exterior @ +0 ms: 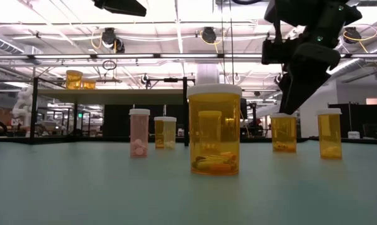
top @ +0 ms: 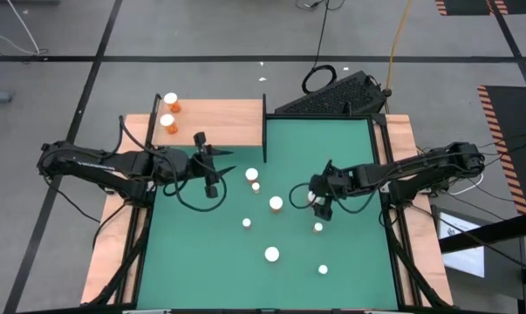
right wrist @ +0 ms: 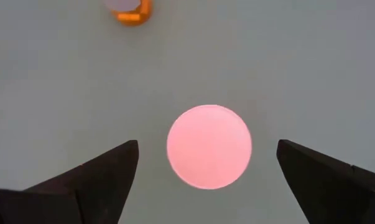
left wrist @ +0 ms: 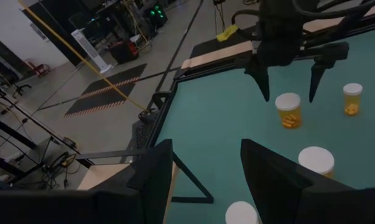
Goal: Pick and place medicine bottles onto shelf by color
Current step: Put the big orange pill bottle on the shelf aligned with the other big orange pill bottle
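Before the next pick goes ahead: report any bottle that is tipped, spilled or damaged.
Nothing stands out. The bottles on the green mat all stand upright with caps on, as do the two orange bottles on the shelf. The right gripper hangs open over one bottle; no pills lie loose.

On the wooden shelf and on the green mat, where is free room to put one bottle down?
The shelf is bare from its two orange bottles to the black post at the mat's edge. The green mat is bare along its far edge. The mat's middle is crowded, between the left pincer and the right pincer.
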{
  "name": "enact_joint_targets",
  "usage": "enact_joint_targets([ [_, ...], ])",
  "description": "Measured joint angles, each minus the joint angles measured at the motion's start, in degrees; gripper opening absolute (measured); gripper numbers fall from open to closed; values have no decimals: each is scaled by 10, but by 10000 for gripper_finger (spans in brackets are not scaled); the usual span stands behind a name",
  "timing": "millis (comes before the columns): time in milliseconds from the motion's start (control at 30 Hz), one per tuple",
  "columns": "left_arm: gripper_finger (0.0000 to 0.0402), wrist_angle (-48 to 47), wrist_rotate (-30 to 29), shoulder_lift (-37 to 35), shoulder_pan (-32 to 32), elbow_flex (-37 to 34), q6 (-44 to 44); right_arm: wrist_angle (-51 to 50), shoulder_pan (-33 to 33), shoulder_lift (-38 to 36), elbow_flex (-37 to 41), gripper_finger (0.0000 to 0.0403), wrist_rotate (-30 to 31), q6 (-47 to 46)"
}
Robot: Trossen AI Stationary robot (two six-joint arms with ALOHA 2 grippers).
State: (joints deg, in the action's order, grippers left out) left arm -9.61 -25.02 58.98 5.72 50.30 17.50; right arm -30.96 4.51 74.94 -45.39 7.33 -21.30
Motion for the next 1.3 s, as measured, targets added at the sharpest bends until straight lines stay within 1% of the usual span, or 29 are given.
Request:
enact_joint_targets([
  [133,191,0,0,0,0,0,0,6,-5,0,0,362,0,2],
  [333,191,1,0,0,0,0,0,8,-6,0,0,316,-1,8],
  [467,191,1,0,0,0,0,0,11,-6,0,0,294,0,8],
  [700,191,0,0,0,0,0,-1,11,-6,3,1,284,0,-5],
  [1033,191,2,0,0,0,0,-3,59,-6,3,32,280,-1,-4],
  [1133,191,4,0,0,0,0,-3,62,-6,3,32,269,-3,-1],
  [1300,191,5,0,0,0,0,-6,59,-6,3,32,236,-16,-1],
])
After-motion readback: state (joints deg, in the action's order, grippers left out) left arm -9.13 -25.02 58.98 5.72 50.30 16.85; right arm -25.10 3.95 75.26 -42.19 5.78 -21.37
